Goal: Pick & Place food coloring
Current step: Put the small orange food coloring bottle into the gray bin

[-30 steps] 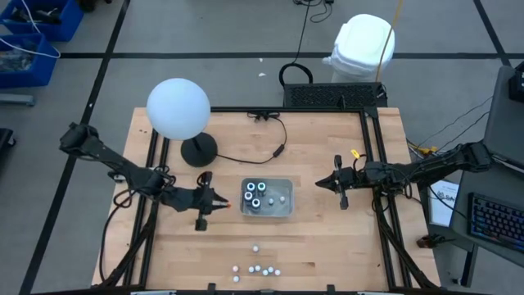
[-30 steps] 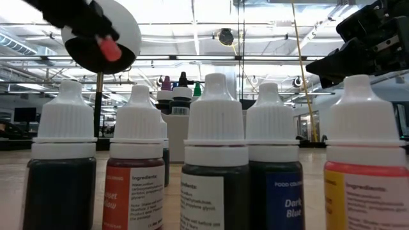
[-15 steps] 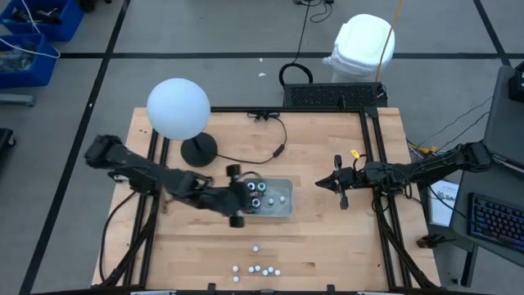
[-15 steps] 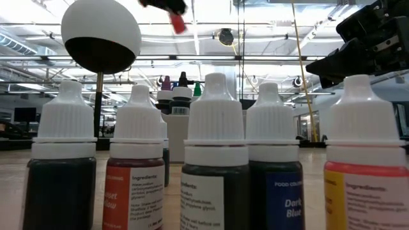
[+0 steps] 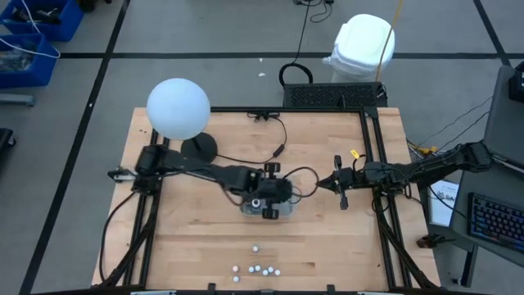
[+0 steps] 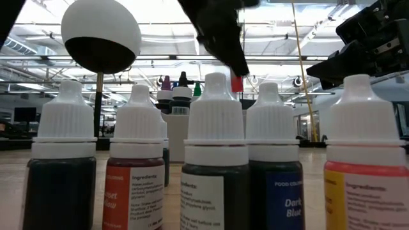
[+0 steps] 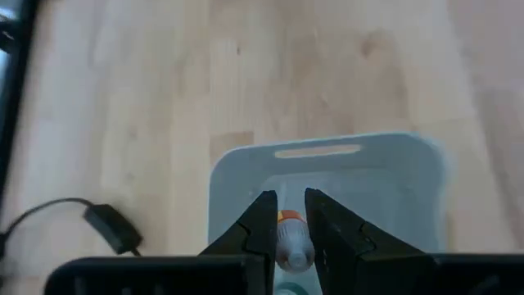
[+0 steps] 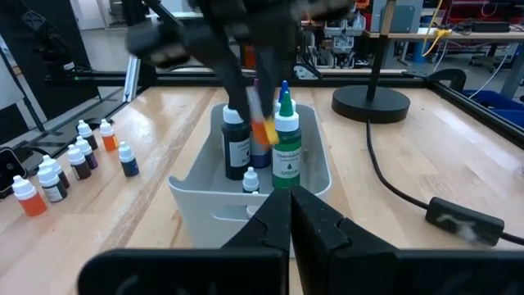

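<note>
The task looks partly done. The tray (image 5: 284, 211) sits at the table's middle and already holds several bottles: the right wrist view shows a black one (image 8: 236, 147), a green one (image 8: 287, 150) and a small white cap (image 8: 250, 182) standing inside it. A cluster of small bottles (image 5: 258, 268) remains on the table at 6 o'clock from the tray, well apart from it, near the front edge; the low view shows them close up in a row. Those are judged to be what is left.

The left gripper (image 7: 291, 221) hangs over the tray, its fingers clamped on a small orange bottle (image 7: 292, 244), so the step in hand is likely the drop into the tray. The right gripper (image 5: 330, 183) waits at 3 o'clock from the tray, near it, with its fingers together and nothing between them.

Room for moving: the tray's walls and the tall bottles already inside crowd the landing spot, so the free part of the tray floor is the safer target. The lamp (image 5: 178, 110) stands at 10 o'clock from the tray, its cable (image 5: 246, 159) running across the table at 11 o'clock. The stretch between the tray and the cluster is bare wood but for one small bottle.
</note>
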Tool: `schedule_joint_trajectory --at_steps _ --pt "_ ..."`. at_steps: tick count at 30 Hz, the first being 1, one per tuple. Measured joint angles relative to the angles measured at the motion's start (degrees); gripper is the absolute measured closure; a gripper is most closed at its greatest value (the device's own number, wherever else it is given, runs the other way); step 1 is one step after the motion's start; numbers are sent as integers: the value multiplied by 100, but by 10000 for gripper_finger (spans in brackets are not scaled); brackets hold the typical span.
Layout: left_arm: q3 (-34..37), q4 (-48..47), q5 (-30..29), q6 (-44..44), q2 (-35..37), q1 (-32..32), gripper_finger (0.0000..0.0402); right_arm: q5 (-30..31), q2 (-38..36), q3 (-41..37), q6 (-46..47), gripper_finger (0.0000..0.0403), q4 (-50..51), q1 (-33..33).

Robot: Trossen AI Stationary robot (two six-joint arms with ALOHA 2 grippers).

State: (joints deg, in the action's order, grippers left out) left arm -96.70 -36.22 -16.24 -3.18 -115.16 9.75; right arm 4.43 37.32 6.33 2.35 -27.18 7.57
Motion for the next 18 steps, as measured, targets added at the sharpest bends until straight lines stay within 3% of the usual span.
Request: schedule_joint_trajectory --at_steps 9,18 --pt "-123 -213 168 127 -570 -364 340 0 -1 0 -16 403 48 1" --pt "-44 -153 457 305 -584 -362 340 -1 0 0 -22 403 48 1"
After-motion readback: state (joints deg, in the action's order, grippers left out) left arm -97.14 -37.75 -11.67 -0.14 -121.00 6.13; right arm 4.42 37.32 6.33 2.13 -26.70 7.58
